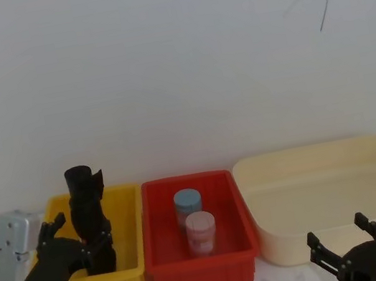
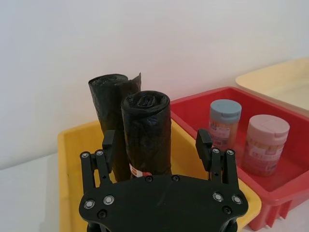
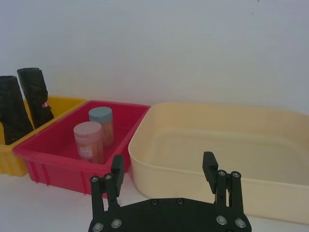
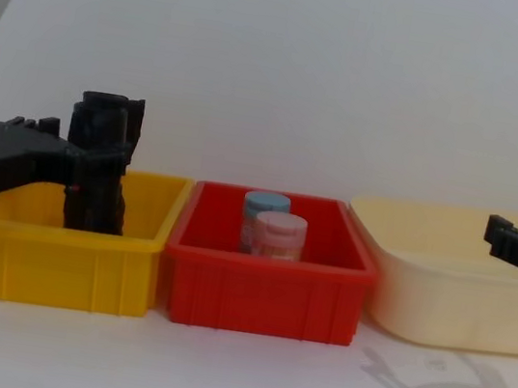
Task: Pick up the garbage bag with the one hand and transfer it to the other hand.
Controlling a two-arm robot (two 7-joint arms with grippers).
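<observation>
The garbage bag (image 2: 146, 130), a thick black crinkly roll, stands upright in the yellow bin (image 2: 67, 159). It also shows in the head view (image 1: 92, 226) and the chest view (image 4: 98, 194). Just behind it stands a slimmer black roll with a notched top (image 2: 107, 104). My left gripper (image 2: 155, 141), on the silver arm, is open. One finger is on each side of the garbage bag, with a gap showing on the red bin's side. My right gripper (image 1: 339, 232) is open low at the front right, in front of the cream bin, holding nothing.
A red bin (image 1: 227, 199) in the middle holds a blue-lidded jar (image 1: 188, 202) and a pink-lidded jar (image 1: 201, 229). A large cream bin (image 1: 321, 153) sits to the right. All three bins stand side by side against a white wall.
</observation>
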